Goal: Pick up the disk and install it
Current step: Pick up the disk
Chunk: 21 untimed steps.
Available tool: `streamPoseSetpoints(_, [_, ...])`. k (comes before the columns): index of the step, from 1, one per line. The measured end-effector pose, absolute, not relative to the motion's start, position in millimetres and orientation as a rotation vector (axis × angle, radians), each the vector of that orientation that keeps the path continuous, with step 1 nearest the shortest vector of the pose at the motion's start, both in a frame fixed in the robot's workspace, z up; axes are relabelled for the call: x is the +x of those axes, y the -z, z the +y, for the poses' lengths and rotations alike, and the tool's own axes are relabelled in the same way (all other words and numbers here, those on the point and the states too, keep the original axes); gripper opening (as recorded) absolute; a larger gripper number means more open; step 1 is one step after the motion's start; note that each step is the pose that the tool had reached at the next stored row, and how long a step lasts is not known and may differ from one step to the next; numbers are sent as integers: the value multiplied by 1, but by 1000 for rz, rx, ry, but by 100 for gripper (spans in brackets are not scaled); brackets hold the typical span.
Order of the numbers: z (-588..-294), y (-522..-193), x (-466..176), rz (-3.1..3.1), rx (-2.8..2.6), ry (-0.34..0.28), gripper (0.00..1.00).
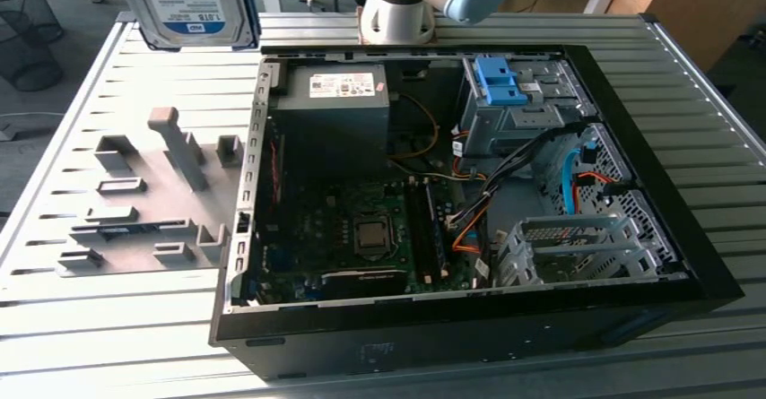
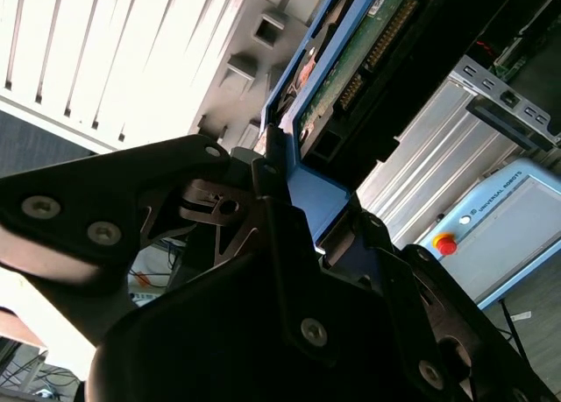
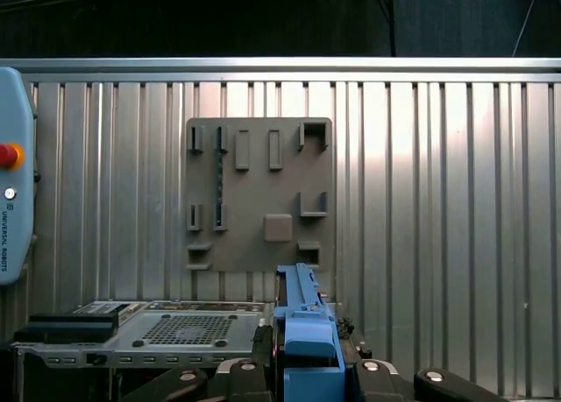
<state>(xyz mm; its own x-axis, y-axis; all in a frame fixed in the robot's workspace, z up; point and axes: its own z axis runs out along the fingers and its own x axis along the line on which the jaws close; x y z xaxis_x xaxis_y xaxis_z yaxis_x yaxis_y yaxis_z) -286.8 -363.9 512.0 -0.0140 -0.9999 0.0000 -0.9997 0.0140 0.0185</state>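
Disk (image 1: 192,4) aloft in end effector (image 3: 304,335), top out of frame.

I work in a robotics lab, or a test workshop much like one. My arm's base (image 1: 396,13) stands at the far edge of a ribbed aluminium table (image 1: 108,345). On the table lie an opened computer case (image 1: 479,341) and a grey board of part holders (image 1: 156,215). A control pendant (image 3: 10,227) with a red stop button is close by, and a wire wastebasket (image 1: 27,45) stands on the floor beyond.
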Motion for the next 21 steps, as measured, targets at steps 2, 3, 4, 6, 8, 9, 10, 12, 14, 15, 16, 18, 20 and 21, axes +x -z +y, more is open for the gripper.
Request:
streamPoseSetpoints(2, [-364,-512,-287,-2228,2197,21,36])
streamPoseSetpoints(3, [-364,-512,-287,-2228,2197,21,36])
streamPoseSetpoints(4, [-364,-512,-287,-2228,2197,21,36])
streamPoseSetpoints(6, [-364,-512,-287,-2228,2197,21,36])
streamPoseSetpoints(8, [-364,-512,-287,-2228,2197,21,36])
streamPoseSetpoints(9, [-364,-512,-286,-2228,2197,21,36])
streamPoseSetpoints(10, [-364,-512,-286,-2227,2197,21,36])
streamPoseSetpoints(12, [-364,-512,-283,-2228,2197,21,36])
streamPoseSetpoints(14, [-364,-512,-280,-2228,2197,21,36])
streamPoseSetpoints(15, [-364,-512,-279,-2228,2197,21,36])
streamPoseSetpoints(16, [-364,-512,-278,-2228,2197,21,36])
streamPoseSetpoints(18, [-365,-512,-277,-2228,2197,21,36])
streamPoseSetpoints(20, [-367,-512,-276,-2228,2197,21,36])
streamPoseSetpoints(21, [-368,-512,-276,-2228,2197,21,36])
